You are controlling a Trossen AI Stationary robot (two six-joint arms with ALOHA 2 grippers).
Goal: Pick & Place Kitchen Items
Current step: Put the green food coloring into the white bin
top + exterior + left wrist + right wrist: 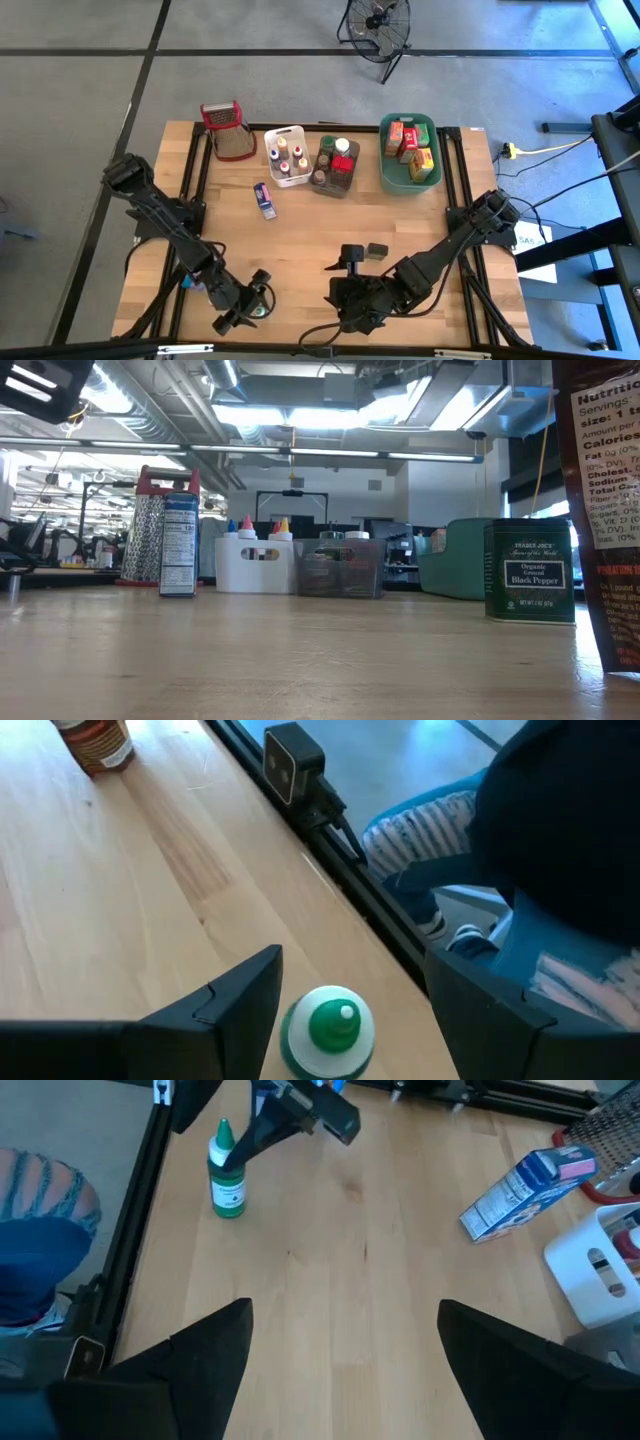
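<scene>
Along the far side of the wooden table (300,240) stood a metal grater (228,130), a white tub (287,156) of tiny bottles, a brown tub (335,165) and a green tub (410,152) of boxes; a blue carton (264,199) stood nearer. At the near left edge, the left gripper (340,1010) hung partly open around a green-capped bottle (328,1032), not pressing it. The right gripper (345,1330) hovered wide apart over bare wood, empty, near a dark pepper tin (377,251).
</scene>
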